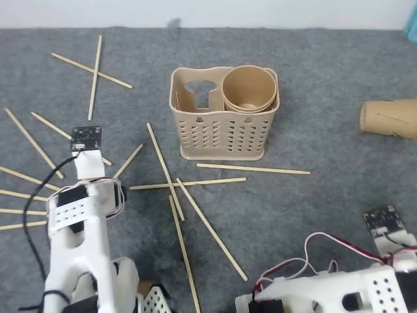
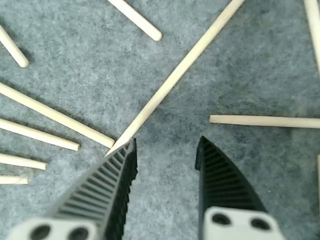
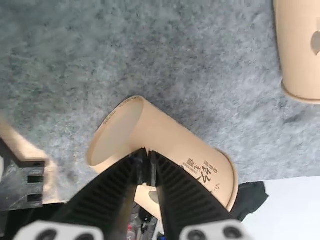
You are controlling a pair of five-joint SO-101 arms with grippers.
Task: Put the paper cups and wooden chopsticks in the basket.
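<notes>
Wooden chopstick (image 2: pixel 175 80) tip meets parted left jaws; right jaws shut, empty, over paper cup (image 3: pixel 172 131).

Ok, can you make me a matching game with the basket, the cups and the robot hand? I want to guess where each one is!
Things:
1. basket
2. nested cups
3. lone cup
4. left gripper

Places or states:
A. lying on its side on the grey mat
B. fingers open, over chopsticks
C. standing upright in the middle
D. tucked inside one compartment

Pairs: 1-C, 2-D, 3-A, 4-B
</notes>
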